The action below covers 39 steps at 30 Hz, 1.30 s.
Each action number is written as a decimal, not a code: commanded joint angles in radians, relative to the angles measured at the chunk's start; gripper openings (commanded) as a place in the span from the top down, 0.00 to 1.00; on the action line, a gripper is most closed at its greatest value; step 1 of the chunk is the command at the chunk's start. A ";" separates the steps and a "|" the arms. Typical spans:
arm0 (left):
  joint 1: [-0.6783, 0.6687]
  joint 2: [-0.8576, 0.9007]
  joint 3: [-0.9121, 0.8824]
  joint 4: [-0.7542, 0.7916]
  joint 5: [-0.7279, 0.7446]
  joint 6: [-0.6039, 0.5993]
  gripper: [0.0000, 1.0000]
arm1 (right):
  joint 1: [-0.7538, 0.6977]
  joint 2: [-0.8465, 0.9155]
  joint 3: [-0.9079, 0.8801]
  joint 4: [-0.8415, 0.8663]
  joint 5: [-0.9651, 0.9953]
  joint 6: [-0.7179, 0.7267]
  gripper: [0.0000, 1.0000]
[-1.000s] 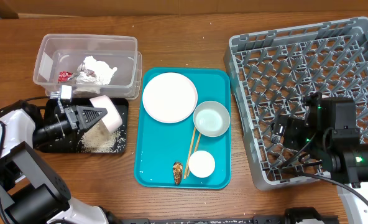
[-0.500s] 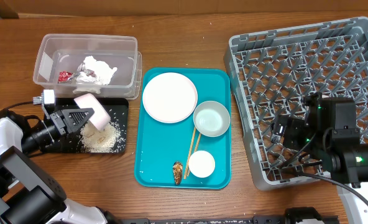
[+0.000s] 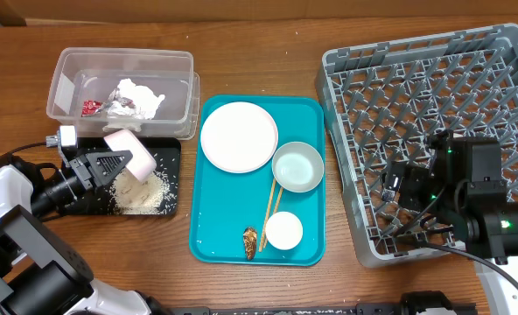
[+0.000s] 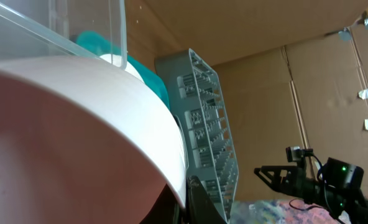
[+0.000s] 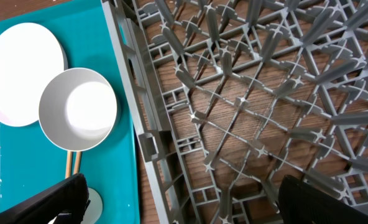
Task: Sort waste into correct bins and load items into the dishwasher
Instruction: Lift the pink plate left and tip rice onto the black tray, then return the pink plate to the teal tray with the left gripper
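My left gripper [image 3: 110, 163] is shut on the rim of the pinkish bowl [image 3: 129, 153] and holds it tilted over the black tray [image 3: 93, 203], where a pile of white rice [image 3: 142, 196] lies. The bowl fills the lower left of the left wrist view [image 4: 78, 137]. The clear tub [image 3: 123, 92] holds the crumpled napkin [image 3: 141, 96] and the red wrapper [image 3: 91, 107]. On the teal tray are the white plate [image 3: 239, 136], grey-blue bowl [image 3: 297, 166], chopsticks [image 3: 272, 203], white cup [image 3: 284, 231] and brown scrap [image 3: 250, 242]. My right gripper [image 5: 178, 199] is open over the grey rack's [image 3: 434, 131] left edge.
The teal serving tray [image 3: 220, 219] sits in the middle between the black tray and the rack. The tub stands directly behind the black tray. Bare wooden table runs along the back and front edges.
My left gripper has pulled the pinkish bowl to the left and tipped it more; more rice now lies on the black tray. The right arm has not moved.
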 commanded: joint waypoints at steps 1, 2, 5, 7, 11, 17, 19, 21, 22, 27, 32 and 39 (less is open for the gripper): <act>0.002 0.005 0.000 0.048 -0.005 -0.061 0.96 | 0.003 -0.002 0.028 0.005 -0.002 0.000 0.00; 0.002 0.005 0.000 0.061 -0.015 -0.114 0.96 | 0.003 -0.002 0.028 0.005 -0.002 0.000 0.00; -0.001 0.005 0.000 0.063 -0.016 -0.135 0.96 | 0.003 -0.002 0.028 0.006 -0.002 0.000 0.00; -0.010 0.004 0.000 0.059 -0.023 -0.134 0.96 | 0.003 -0.002 0.028 0.005 -0.002 0.000 0.00; -0.029 -0.008 0.000 0.045 -0.033 -0.127 0.96 | 0.003 -0.002 0.028 0.006 -0.002 0.000 0.00; -0.122 -0.106 0.016 0.039 -0.127 -0.156 0.96 | 0.003 -0.002 0.028 0.006 -0.002 0.000 0.00; -0.170 -0.148 0.029 0.052 -0.179 -0.196 0.96 | 0.003 -0.002 0.028 0.008 -0.002 0.000 0.00; -0.253 -0.205 0.038 0.099 -0.267 -0.274 0.96 | 0.003 -0.002 0.028 0.013 -0.002 0.000 0.00; -0.296 -0.228 0.038 0.129 -0.311 -0.324 0.96 | 0.003 -0.002 0.028 0.013 -0.002 0.000 0.00; -0.519 -0.280 0.038 0.220 -0.542 -0.513 0.96 | 0.003 -0.002 0.028 0.013 -0.002 0.000 0.00; -0.763 -0.270 0.038 0.254 -0.809 -0.697 0.96 | 0.003 -0.002 0.028 0.013 -0.002 0.000 0.00; -1.036 -0.238 0.038 0.325 -1.083 -0.930 0.96 | 0.003 -0.002 0.028 0.016 -0.002 0.000 0.00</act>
